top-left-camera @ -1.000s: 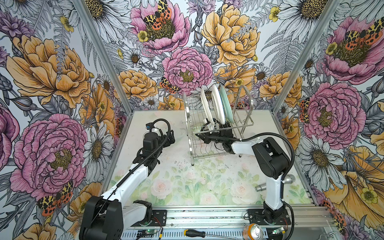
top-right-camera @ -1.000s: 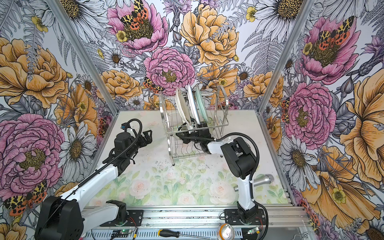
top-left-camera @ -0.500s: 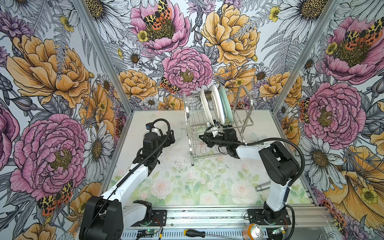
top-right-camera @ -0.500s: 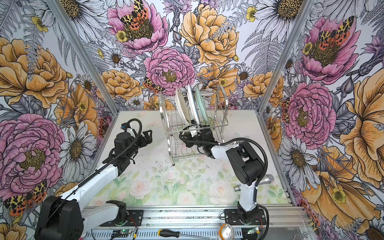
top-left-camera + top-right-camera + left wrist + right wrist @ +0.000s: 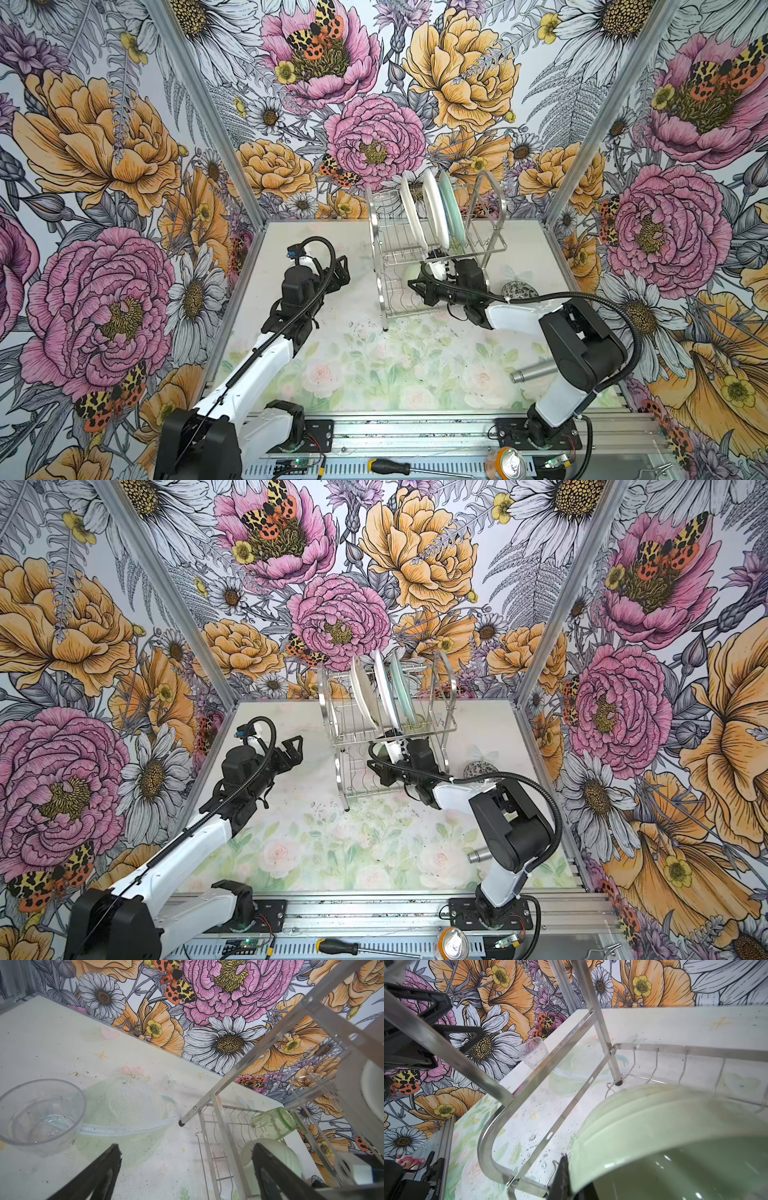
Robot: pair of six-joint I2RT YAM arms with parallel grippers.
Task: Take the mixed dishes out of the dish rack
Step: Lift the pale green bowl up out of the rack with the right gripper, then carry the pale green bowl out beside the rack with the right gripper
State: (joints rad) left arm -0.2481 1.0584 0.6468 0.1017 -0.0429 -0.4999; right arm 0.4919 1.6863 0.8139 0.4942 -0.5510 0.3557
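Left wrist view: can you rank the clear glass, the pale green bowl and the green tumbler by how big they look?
1. clear glass: largest, but it is nearest the camera, so its true size is unsure.
2. pale green bowl: partly hidden.
3. green tumbler: smallest.

A robot test cell in a lab.
Flower-printed wall panels (image 5: 104, 166) on aluminium posts (image 5: 210, 116) box in a worktop (image 5: 374, 374); the left arm (image 5: 257, 370) and right arm (image 5: 515, 318) bolt to a metal rail (image 5: 415, 430), beside a screwdriver (image 5: 390, 467), drink can (image 5: 505, 463) and exposed circuit board (image 5: 297, 462).
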